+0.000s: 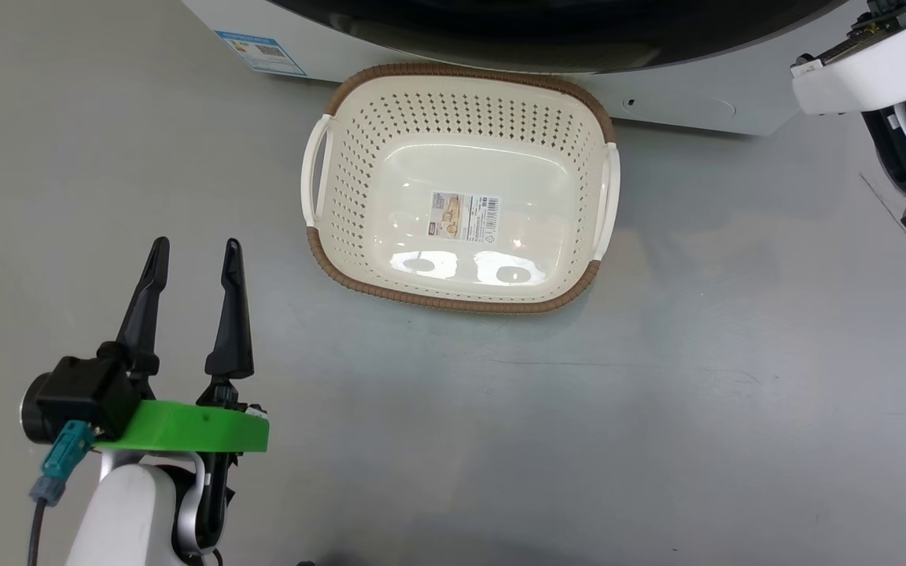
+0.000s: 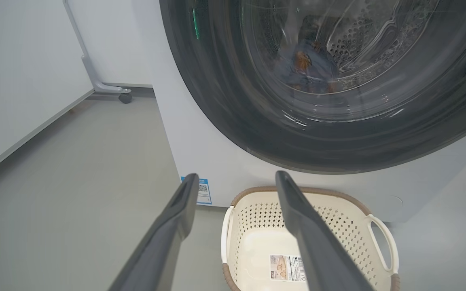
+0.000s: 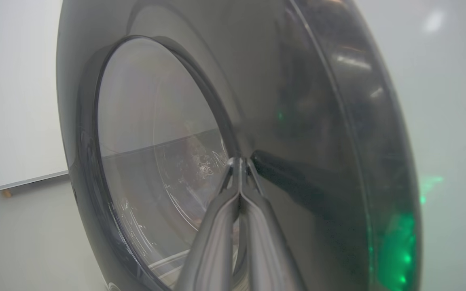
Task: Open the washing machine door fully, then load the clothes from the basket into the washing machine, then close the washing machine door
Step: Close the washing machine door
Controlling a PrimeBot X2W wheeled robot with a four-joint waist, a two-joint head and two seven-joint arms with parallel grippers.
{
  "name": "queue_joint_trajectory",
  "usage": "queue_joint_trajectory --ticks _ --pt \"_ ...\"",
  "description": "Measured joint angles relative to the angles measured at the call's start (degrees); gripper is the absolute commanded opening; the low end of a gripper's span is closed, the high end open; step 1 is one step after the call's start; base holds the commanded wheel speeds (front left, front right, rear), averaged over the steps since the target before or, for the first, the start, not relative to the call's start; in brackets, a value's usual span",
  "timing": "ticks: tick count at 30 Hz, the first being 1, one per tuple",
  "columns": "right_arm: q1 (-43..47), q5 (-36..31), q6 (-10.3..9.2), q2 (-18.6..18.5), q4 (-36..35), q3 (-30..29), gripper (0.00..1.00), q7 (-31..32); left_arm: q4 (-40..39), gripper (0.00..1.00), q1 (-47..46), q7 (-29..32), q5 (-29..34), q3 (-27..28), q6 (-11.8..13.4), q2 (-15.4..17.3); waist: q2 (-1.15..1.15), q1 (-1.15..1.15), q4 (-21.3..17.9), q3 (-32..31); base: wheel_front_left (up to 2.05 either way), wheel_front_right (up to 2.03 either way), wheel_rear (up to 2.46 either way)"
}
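1. Head view: empty basket (image 1: 453,303) at upper centre, long axis left-right across the frame, a handle at each end, on grey floor (image 1: 657,409) just below the washer (image 1: 681,98). Left gripper (image 1: 195,248) lower left, fingers spread, pointing up.
2. Left wrist view: door (image 2: 217,105) across the top; clothes (image 2: 310,66) show through its glass, inside the drum. White wall (image 2: 14,60) at left.
3. Right wrist view: right gripper (image 3: 239,161) at centre, fingers pressed together, tips at the door's black rim.

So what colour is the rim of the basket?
Brown, with a woven look; the basket rim shows best in the head view.
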Motion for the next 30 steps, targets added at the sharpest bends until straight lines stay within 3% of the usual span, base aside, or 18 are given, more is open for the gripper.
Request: queue_joint_trajectory --ticks 12,13,15,18,21,30 --pt "2.9 0.8 -0.21 0.4 0.9 -1.6 0.00 0.0 2.0 1.00 -0.5 0.0 -2.3 1.2 0.1 -0.1 0.00 0.00 -0.7 -3.0 0.00 0.00 0.00" --pt "3.9 1.4 -0.51 0.6 0.8 -1.9 0.08 0.0 2.2 1.00 -0.5 0.0 -3.0 1.6 0.3 -0.1 0.00 0.00 -0.9 -3.5 0.00 0.00 0.00" --pt "6.2 2.0 -1.03 1.0 0.5 -2.3 0.35 0.0 2.9 1.00 -0.5 0.0 -4.1 2.2 0.4 -0.1 0.00 0.00 -1.2 -4.5 0.00 0.00 0.00" --pt "10.0 2.5 -1.07 1.8 -0.4 -2.5 0.57 0.0 3.9 1.00 -0.4 0.0 -4.7 2.6 0.4 -0.2 0.00 -0.01 -1.8 -6.3 0.00 0.00 0.00" --pt "13.4 2.5 -1.07 2.3 -1.4 -2.9 1.00 0.0 5.0 1.00 -0.4 0.0 -5.4 3.5 0.4 -0.2 0.00 -0.01 -2.6 -8.3 0.00 0.00 0.00" --pt "24.9 2.3 -1.07 2.9 -3.7 -6.0 1.00 0.0 7.6 1.00 1.8 0.0 -4.6 5.4 0.3 -0.2 0.00 -0.01 -5.7 -14.9 0.00 0.00 0.00"
